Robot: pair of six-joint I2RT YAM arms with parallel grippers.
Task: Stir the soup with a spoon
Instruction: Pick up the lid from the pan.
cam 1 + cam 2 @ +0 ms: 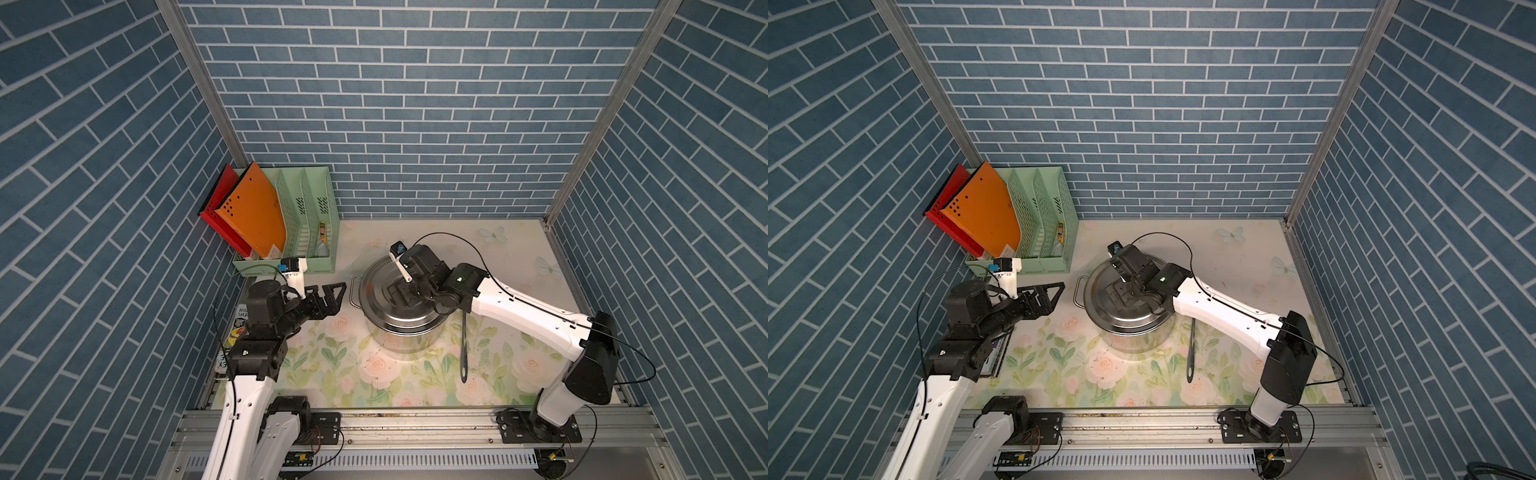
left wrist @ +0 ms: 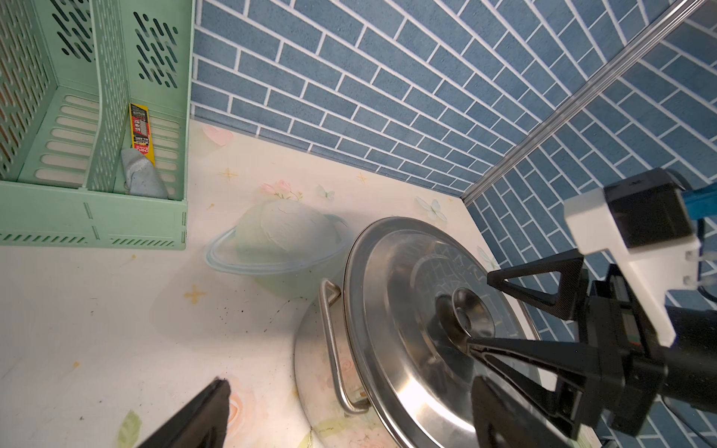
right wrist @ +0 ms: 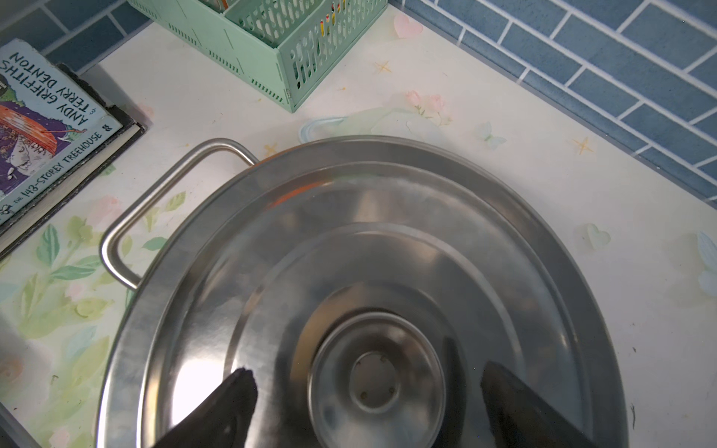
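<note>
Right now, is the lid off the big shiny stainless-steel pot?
No: the flat round steel lid sits on the stainless-steel pot, with the open right gripper either side of its knob.

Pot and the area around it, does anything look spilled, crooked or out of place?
Nothing spilled or damaged. The lid sits on the pot, with the open right gripper over its knob. The spoon lies flat on the tablecloth beside the pot, unheld. Small dark specks dot the cloth near the pot.

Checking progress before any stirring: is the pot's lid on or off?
On. The lid sits over the pot, hiding its inside; its knob lies between the right gripper's open jaws, ungripped.
</note>
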